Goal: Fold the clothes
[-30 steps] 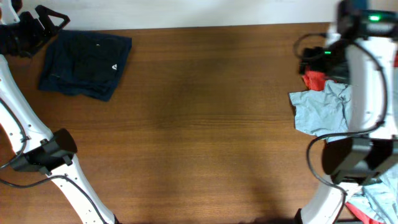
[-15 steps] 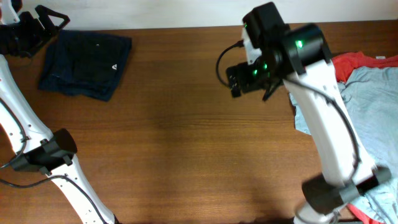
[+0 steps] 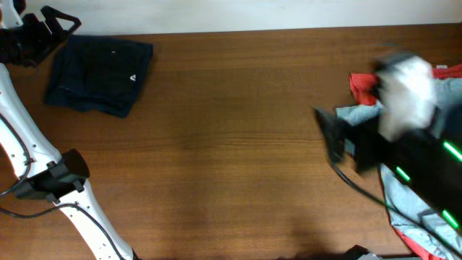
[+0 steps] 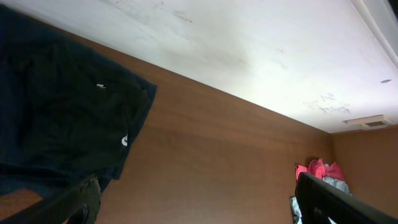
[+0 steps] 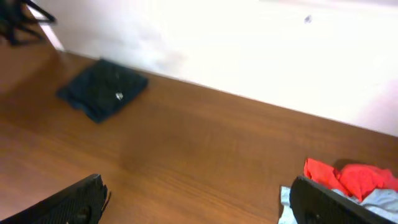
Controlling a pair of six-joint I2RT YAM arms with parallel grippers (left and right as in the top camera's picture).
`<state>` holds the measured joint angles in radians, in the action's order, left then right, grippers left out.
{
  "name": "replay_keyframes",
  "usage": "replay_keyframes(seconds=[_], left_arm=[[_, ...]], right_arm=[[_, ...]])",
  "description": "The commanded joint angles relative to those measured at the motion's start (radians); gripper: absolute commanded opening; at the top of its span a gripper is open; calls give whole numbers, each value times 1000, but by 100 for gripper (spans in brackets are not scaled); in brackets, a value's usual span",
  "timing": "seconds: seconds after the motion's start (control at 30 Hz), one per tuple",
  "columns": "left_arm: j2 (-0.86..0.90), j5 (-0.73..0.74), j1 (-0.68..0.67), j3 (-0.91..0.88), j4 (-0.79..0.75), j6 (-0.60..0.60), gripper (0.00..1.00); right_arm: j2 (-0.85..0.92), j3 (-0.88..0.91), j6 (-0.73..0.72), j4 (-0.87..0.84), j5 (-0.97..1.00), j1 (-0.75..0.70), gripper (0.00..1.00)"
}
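A dark folded T-shirt (image 3: 101,76) with a small white logo lies at the table's far left. My left gripper (image 3: 63,24) hovers just beyond its far left corner, open and empty. In the left wrist view the same shirt (image 4: 62,118) fills the left side, with the gripper (image 4: 199,211) spread wide over bare wood. At the right edge lies a heap of loose clothes, a light blue-grey shirt (image 3: 361,115) and a red-orange one (image 3: 363,85). My right gripper (image 3: 330,137) is blurred beside that heap, open. The right wrist view shows the gripper (image 5: 199,208) holding nothing, with red cloth (image 5: 348,177) by the right finger.
The brown wooden table (image 3: 231,144) runs under everything, with a white wall along its far edge. The left arm's base and elbow (image 3: 58,177) stand at the near left. More light cloth (image 3: 408,217) hangs at the near right under the right arm.
The right arm swung from above the heap out toward the table's middle, then back to the right and higher, now blurred. The left arm and the folded shirt stayed still.
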<state>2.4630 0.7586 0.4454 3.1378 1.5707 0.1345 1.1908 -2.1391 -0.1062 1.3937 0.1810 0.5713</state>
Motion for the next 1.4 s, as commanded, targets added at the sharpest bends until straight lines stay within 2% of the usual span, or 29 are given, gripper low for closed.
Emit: replay_keyframes(seconds=[0.0,0.13,0.33,0.6,0.97,1.1,1.37], left_arm=[[3,0,1,-3,2,-5,99],[3,0,1,-3,2,-5,99],[3,0,1,-3,2,-5,99],[3,0,1,-3,2,-5,99],[3,0,1,-3,2,-5,99],[3,0,1,-3,2,-5,99],[3,0,1,-3,2,-5,99]], right_arm=[[-139,141,-4,-36,17,3,99],[-372,413,-11,-179,-43,-38,99],[-734,925,-11,-491,-58,-158,99],[-994,1433,-11,-864,-149,-275,99],[-1097,1870,-13,-1401,-155,-309,99],[-1138,1951,-61,-1485,-160,-372,99],[-1188,2005,-68,-1506,-163,-459,99]])
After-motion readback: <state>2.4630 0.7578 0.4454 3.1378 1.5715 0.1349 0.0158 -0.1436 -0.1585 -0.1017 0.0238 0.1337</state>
